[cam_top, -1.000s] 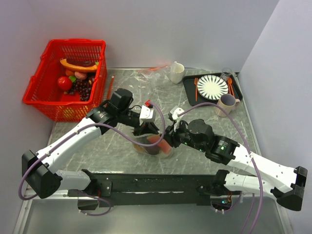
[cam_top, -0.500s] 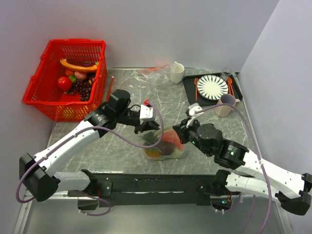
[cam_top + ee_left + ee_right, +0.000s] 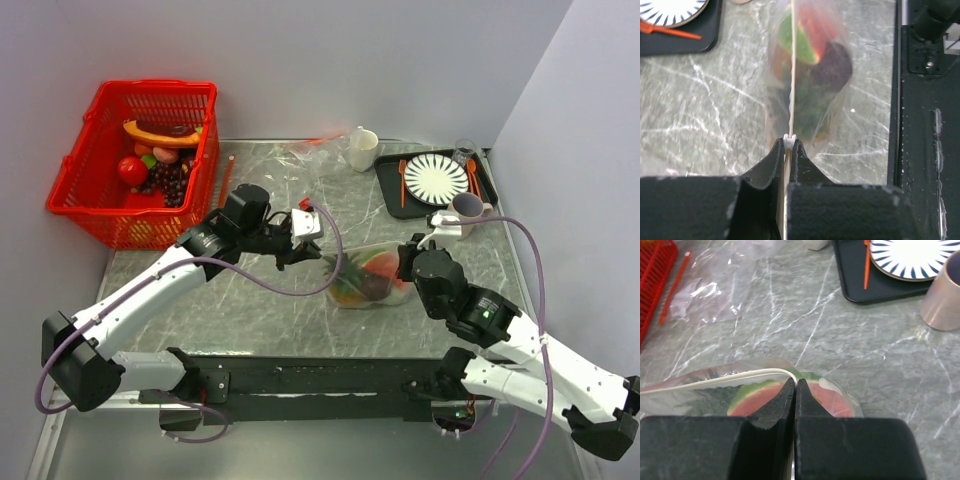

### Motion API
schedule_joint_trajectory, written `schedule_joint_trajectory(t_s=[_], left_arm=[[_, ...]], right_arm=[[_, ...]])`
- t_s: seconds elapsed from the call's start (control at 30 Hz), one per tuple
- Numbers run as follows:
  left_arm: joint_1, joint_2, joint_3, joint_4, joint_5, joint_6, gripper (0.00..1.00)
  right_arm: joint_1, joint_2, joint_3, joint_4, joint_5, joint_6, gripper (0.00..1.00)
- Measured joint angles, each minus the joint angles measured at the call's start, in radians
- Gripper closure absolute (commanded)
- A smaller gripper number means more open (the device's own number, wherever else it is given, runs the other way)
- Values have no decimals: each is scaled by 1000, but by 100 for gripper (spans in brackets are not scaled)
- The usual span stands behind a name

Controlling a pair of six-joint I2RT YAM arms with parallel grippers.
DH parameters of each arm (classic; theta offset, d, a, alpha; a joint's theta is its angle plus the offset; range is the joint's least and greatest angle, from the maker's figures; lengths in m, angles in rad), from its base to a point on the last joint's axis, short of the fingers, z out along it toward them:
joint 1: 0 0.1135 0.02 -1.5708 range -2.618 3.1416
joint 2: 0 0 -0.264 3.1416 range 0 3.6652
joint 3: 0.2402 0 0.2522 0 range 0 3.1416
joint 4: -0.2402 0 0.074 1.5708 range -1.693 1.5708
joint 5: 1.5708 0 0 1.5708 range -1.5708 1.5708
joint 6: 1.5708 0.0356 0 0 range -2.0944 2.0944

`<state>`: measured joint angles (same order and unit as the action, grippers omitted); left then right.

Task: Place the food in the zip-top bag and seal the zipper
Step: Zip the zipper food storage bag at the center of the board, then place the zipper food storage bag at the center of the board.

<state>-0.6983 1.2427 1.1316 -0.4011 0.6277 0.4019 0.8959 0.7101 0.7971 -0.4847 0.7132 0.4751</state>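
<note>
The zip-top bag (image 3: 370, 277) is held up above the grey marbled table (image 3: 230, 300), left of the black tray (image 3: 392, 190) and nearer to the arm bases than that tray. It is stretched out lengthwise between the two arms. The food (image 3: 362, 280) is inside it. Through the clear plastic I can make out a red slice with a green rind (image 3: 765, 392), a dark purple piece (image 3: 832, 65) and some blurred green and orange beneath. The zipper (image 3: 791, 75) shows as a thin white strip along the bag's top edge, pulled straight, with the pouch sagging under it. The left gripper (image 3: 788, 142) is at the end of the bag farther from the tray, its jaws pinched together on that strip, which runs straight out from between the black fingers. The right gripper (image 3: 795, 385) is at the end closer to the tray. Its jaws are pressed together too, and the white strip curves right up into the fingertips, so it looks clamped on that end of the seal. Whether the strip is pressed closed along its whole length I cannot tell. On the tray are a striped plate (image 3: 435, 178) and an orange utensil (image 3: 402, 180). A mug (image 3: 462, 212) stands at the tray's near right corner, a white cup (image 3: 362, 150) is just left of the tray, and a red basket (image 3: 135, 160) of toy produce is well off to the tray's left.
</note>
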Motion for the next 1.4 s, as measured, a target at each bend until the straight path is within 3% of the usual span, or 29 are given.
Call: schedule_joint_trajectory(t_s=[0.87,1.17,1.4], left_arm=[[43,-25,-21,42,-190,-120,99],[88,-32,-33,53,-247,-153,99],[136,-36,-32,58,-288,-185,99]], right_arm=[[-84,6,0,-33,-26,72,100],[-98,80,5,32,-111,8,100],[-199,225,108,63,-263,-46,100]])
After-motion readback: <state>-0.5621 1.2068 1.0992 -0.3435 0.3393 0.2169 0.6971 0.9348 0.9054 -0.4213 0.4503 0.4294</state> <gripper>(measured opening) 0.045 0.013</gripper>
